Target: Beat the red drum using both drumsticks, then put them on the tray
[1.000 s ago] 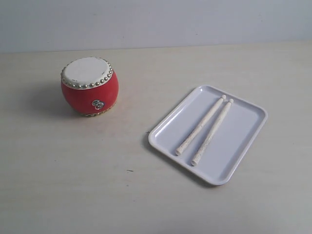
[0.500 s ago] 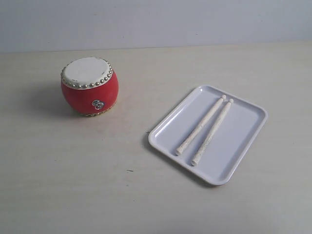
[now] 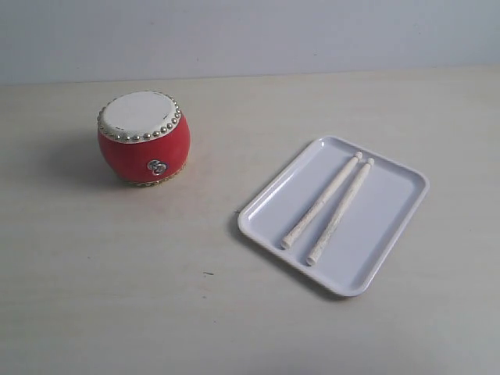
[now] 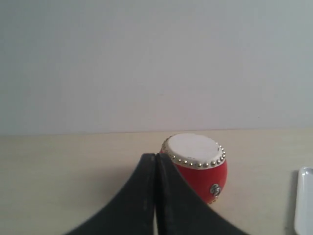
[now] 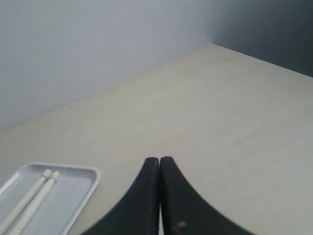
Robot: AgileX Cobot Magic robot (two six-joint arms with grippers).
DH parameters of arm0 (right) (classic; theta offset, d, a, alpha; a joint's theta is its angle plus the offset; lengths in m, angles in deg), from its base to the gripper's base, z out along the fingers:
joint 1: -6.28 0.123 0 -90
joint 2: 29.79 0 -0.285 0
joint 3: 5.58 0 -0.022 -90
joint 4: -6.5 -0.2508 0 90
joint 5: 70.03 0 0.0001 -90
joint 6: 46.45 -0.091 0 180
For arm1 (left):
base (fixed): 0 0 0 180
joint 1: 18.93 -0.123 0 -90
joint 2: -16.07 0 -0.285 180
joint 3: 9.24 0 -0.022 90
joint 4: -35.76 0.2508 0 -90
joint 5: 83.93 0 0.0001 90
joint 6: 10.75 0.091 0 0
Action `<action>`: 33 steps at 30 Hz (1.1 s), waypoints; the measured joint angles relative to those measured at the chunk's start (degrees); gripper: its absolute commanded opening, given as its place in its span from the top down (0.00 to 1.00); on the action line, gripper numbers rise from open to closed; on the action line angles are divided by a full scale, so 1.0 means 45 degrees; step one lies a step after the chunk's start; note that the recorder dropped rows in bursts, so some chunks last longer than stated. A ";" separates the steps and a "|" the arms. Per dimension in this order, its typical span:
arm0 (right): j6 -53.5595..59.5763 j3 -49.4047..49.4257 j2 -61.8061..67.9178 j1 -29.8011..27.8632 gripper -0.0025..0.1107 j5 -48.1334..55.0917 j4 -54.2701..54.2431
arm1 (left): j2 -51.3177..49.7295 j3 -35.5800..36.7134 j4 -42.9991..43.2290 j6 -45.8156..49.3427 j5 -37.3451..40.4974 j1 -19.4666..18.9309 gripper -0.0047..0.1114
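The red drum (image 3: 144, 138) stands upright at the left of the table, off-white skin up, ring handle facing front. Both drumsticks (image 3: 327, 209) lie side by side on the white tray (image 3: 391, 226) at the right, tips pointing away. Neither arm shows in the exterior view. My left gripper (image 4: 156, 157) is shut with nothing in it; the drum (image 4: 198, 164) sits well beyond its tips. My right gripper (image 5: 159, 160) is also shut and holds nothing, with the tray (image 5: 73, 196) and drumsticks (image 5: 29, 203) off to one side.
A pale wooden table (image 3: 156, 297) carries everything, backed by a plain grey-white wall (image 3: 250, 35). A darker wall (image 5: 274, 29) meets the table's far corner in the right wrist view.
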 measured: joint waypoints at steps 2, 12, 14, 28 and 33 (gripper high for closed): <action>0.0000 0.0000 0.0000 0.0000 0.98 0.0000 0.0000 | 0.0000 0.0261 0.0317 0.0000 -0.0055 0.0000 0.96; 0.0000 0.0000 0.0000 0.0000 0.98 0.0000 0.0000 | 0.0000 0.2238 0.1120 -0.0163 -0.0101 0.0000 0.96; 0.0000 0.0000 0.0000 0.0000 0.98 0.0000 0.0000 | 0.0000 0.2326 0.1274 -0.0581 0.0447 0.0000 0.96; 0.0000 0.0000 0.0000 0.0000 0.98 0.0000 0.0000 | 0.0000 0.2353 0.1394 -0.1683 0.0699 0.0000 0.96; 0.0000 0.0000 0.0000 0.0000 0.98 0.0000 0.0000 | 0.0000 0.2353 0.1394 -0.1708 0.0699 0.0000 0.96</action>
